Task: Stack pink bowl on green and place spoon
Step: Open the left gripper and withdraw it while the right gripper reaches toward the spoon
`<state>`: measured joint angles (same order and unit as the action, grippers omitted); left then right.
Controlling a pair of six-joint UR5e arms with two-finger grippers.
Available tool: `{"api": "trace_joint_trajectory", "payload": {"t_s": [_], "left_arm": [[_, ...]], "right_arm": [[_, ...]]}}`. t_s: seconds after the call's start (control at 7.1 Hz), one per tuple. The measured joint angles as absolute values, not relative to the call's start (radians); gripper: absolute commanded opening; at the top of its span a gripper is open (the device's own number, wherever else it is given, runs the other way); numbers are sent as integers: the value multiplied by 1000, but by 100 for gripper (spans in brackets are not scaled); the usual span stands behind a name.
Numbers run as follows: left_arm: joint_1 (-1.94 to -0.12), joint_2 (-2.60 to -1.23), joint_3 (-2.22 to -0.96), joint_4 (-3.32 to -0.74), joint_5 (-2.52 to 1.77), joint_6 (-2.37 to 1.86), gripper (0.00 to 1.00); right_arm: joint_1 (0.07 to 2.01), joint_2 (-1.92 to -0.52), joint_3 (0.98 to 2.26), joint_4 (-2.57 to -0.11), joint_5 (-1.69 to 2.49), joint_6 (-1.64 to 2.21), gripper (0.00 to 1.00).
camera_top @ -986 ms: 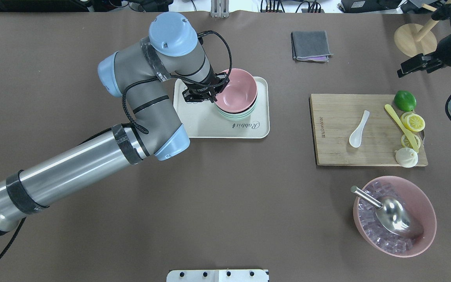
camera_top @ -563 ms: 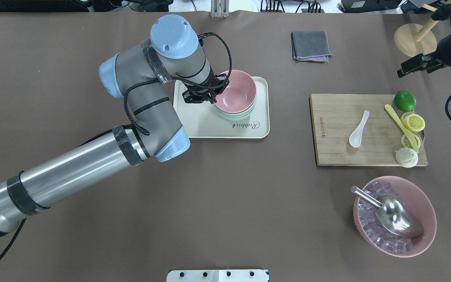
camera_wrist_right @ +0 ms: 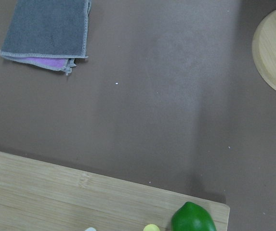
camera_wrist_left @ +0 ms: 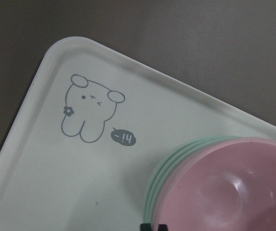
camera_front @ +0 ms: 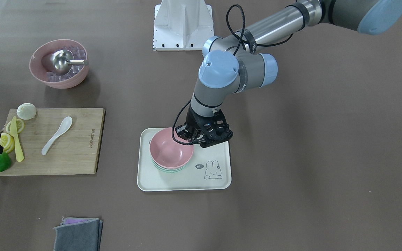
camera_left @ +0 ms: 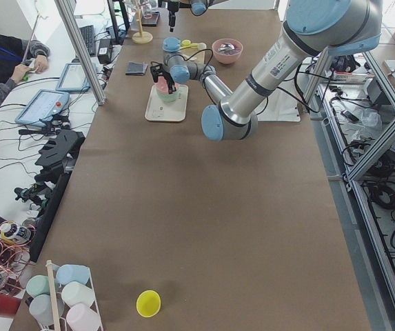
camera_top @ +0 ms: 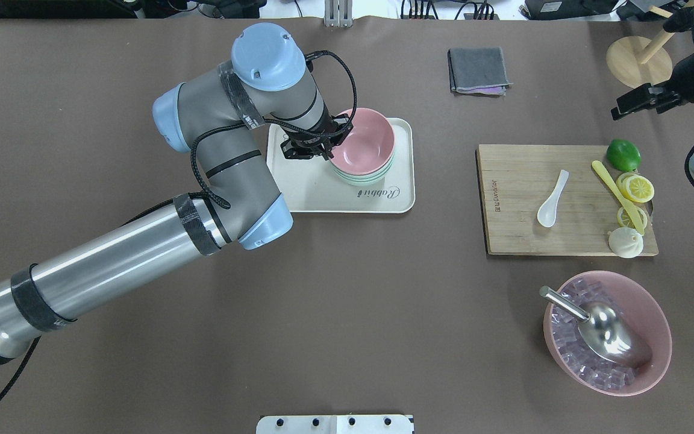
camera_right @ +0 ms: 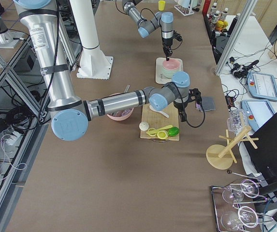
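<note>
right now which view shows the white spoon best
The exterior front-facing view: the white spoon lies whole, unblocked and largest, on the cutting board. The overhead view shows it whole too. In the side views it is tiny or lost; the wrist views show next to nothing.

Left arm [camera_top: 235, 175] recorded: silver tube [camera_top: 112, 265], grey joint housings [camera_top: 214, 102], pale blue round caps [camera_top: 262, 48]. Black tape bands [camera_top: 192, 224] wrapped round it; black cable [camera_top: 350, 77] looped to black left gripper [camera_top: 330, 152].

Spoon [camera_top: 555, 194] lies clear on board [camera_top: 515, 235]; knife [camera_top: 617, 194] nearby.
</note>
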<state>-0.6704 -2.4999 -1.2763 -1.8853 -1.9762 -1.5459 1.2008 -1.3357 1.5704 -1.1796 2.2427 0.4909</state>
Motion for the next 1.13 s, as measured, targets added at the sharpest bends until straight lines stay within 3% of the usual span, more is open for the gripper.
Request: {"api": "trace_joint_trajectory", "payload": {"t_s": [0.56,1.13], "left_arm": [[-702,-2482,-1311,-1874,-2014,-1458,99],[-992,-2195,-1608,-1590,-2258,-936,99]], "right_arm": [[1198,-1335,1568,-1180,2243,491,100],[1198,-1369,1576,-1185,2249,525,100]]}}
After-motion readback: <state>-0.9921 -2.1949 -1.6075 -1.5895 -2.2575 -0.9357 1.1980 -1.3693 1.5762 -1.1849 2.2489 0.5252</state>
